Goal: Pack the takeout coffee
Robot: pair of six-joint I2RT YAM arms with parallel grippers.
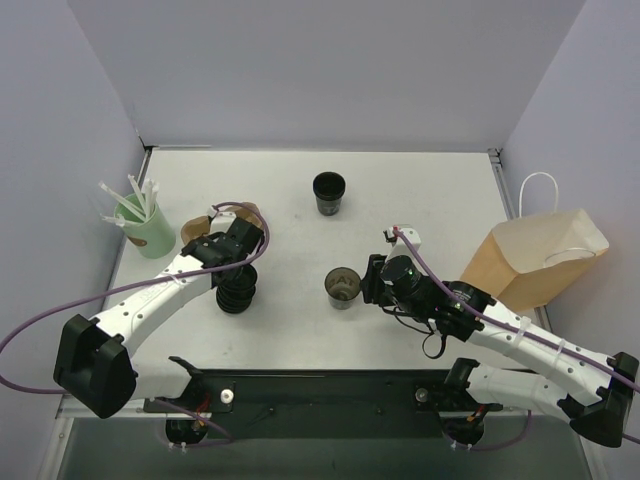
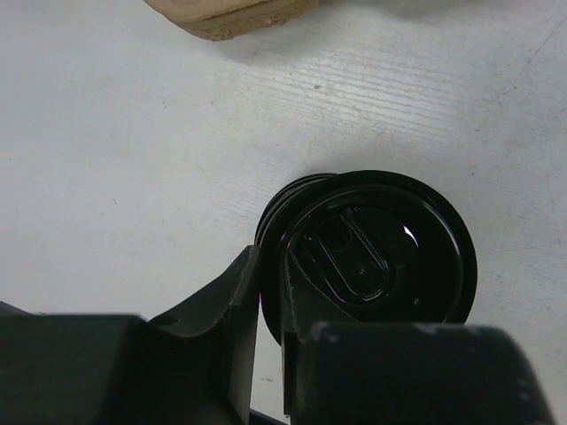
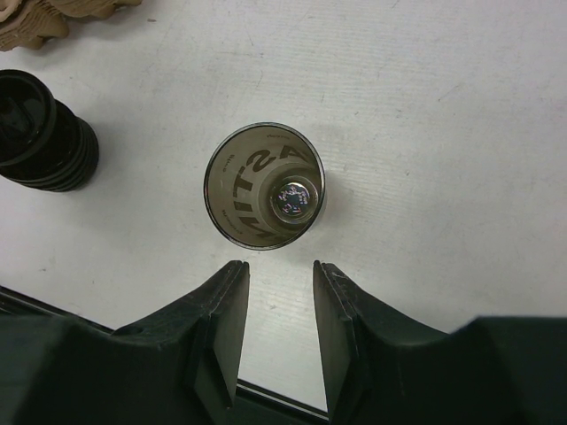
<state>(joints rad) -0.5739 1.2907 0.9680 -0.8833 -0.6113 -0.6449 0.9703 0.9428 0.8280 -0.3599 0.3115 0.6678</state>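
A small black cup (image 1: 343, 288) stands open-topped, with no lid on it; in the right wrist view (image 3: 264, 186) it is empty. My right gripper (image 1: 371, 280) is open and empty, its fingertips (image 3: 232, 283) just short of the cup's near side. My left gripper (image 1: 238, 270) is over the squat ribbed black stack (image 1: 237, 294) and is shut on the rim of the top black lid (image 2: 372, 257). The rest of the stack (image 2: 282, 205) shows just behind the lid. A second open black cup (image 1: 329, 192) stands at the back centre.
A brown paper bag (image 1: 545, 258) with white handles stands open at the right edge. A mint-green cup of white straws (image 1: 145, 228) stands at the left. A brown cardboard cup carrier lies beside it and shows in the left wrist view (image 2: 230, 16).
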